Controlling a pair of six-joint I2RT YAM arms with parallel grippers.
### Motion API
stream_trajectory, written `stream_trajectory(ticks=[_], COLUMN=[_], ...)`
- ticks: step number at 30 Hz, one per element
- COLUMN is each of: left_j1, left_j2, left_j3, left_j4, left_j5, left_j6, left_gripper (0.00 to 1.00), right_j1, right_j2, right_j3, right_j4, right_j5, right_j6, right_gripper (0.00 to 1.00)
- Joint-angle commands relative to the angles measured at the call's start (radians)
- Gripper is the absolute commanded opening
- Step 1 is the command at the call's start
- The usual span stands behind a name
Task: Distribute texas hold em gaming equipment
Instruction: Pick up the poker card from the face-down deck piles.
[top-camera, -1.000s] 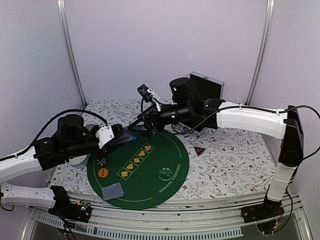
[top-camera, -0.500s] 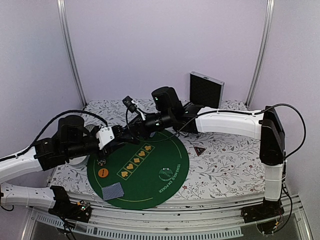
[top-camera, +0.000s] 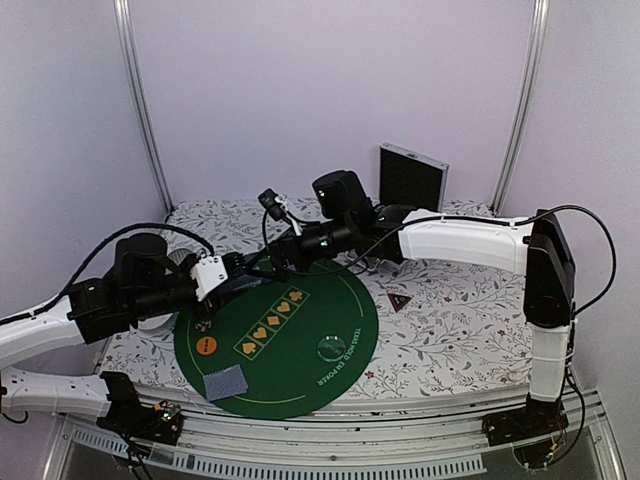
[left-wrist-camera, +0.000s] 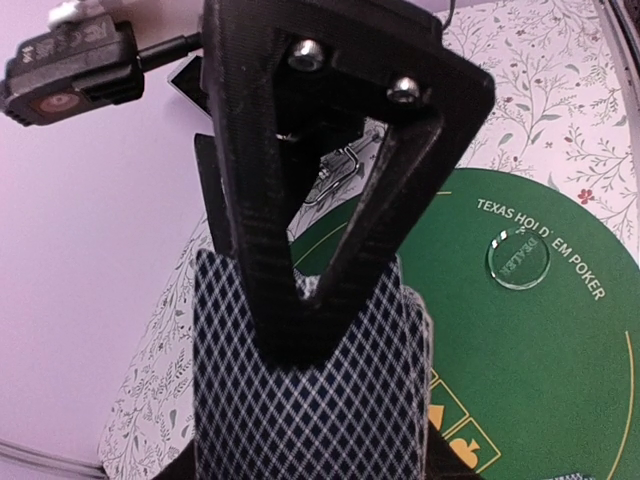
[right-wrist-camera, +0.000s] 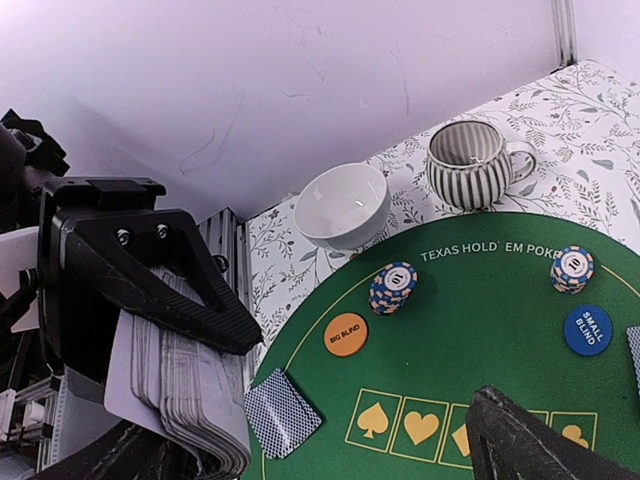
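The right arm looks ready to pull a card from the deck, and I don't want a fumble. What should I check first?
1. Deck clamped in left gripper: ok.
2. Right gripper open: ok.
3. Right finger touching the deck: cannot tell.
4. Dealt card lying flat on mat: ok.
5. Chip stacks upright on the mat: ok.

Soft, even light is coming from overhead in all 3 views, casting only faint shadows on the tabletop (top-camera: 450, 320), glinting mildly off the white bowl (right-wrist-camera: 342, 205), and leaving the left end effector (left-wrist-camera: 305, 410) dark against the bright wall (left-wrist-camera: 90, 250), while the wrist views are bending noticeably at their edges.
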Motion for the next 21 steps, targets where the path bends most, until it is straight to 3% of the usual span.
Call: stream_trajectory(ticks=[1, 7, 15, 21], left_j1=[-0.013, -0.013, -0.013, -0.013], left_j2=[-0.021, -0.017, -0.011, 0.006], left_j3=[-0.005, -0.006, -0.008, -0.01], left_j4=[0.05, 0.052, 0.055, 0.055], left_j5=[0.016, 0.017, 0.005, -0.039], left_j6=[0.003, 0.002, -0.003, -0.004], left_gripper=[0.42, 0.42, 0.43, 0.43], right_j1=[-0.014, -0.013, -0.012, -0.014], right_j2=[-0.056, -0.059, -0.052, -0.08], right_j3=[0.001, 0.018, 0.044, 0.04], right_j4=[-0.07, -0.074, -0.071, -0.116], right_j5=[0.077, -0.014, -0.141, -0.106], right_j6=[-0.043, -0.058, -0.033, -0.04], right_gripper=[0.98, 0.77, 0.35, 0.05])
